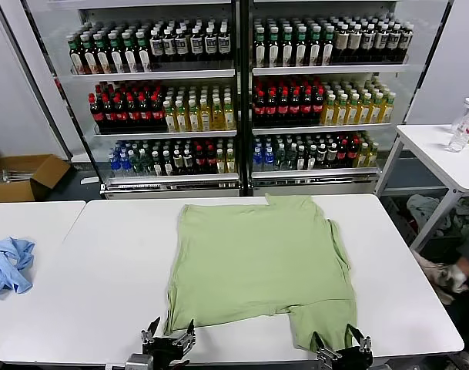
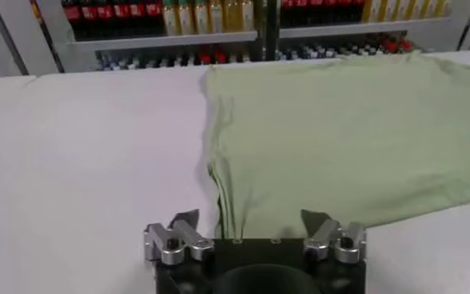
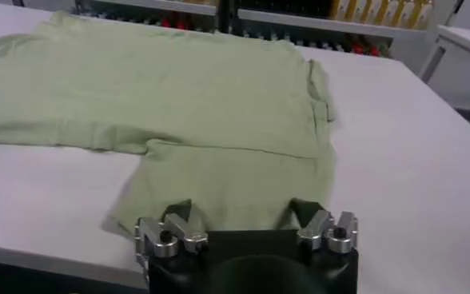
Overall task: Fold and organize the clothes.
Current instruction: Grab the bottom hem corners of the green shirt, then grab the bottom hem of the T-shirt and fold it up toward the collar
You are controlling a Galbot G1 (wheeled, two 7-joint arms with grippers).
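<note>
Nearest to us, at the near edge of the white table point(image 1: 103, 293), we find both grippers low and level with each other. The left gripper point(image 1: 167, 337) sits with its fingers point(image 2: 177, 238) spread apart and nothing between them; just ahead of it lies the near left corner of the light green shirt point(image 1: 257, 266), close to the fingertips but not gripped. The right gripper point(image 1: 343, 345) is likewise spread wide, its fingers point(image 3: 329, 230) empty; the sleeve flap point(image 1: 320, 324) that hangs nearest the table edge lies directly in front of it, and from the right wrist view the cloth's near hem reaches right up to the fingertips, though we cannot tell whether they touch it.

Beyond both grippers the shirt spreads flat across the middle of the table, stretching away from them toward the far edge. Along the side ahead of the right gripper, a folded ridge of fabric point(image 3: 321, 96) runs up the shirt's edge.

Off to the side of the left gripper, on a neighbouring table point(image 1: 41, 223), we see a crumpled light blue cloth point(image 1: 7, 264), well apart from the shirt.

Farthest out, behind the table, stand glass-fronted shelves of bottles point(image 1: 242, 92), and beyond the right gripper's side, a small white side table point(image 1: 442, 158).
</note>
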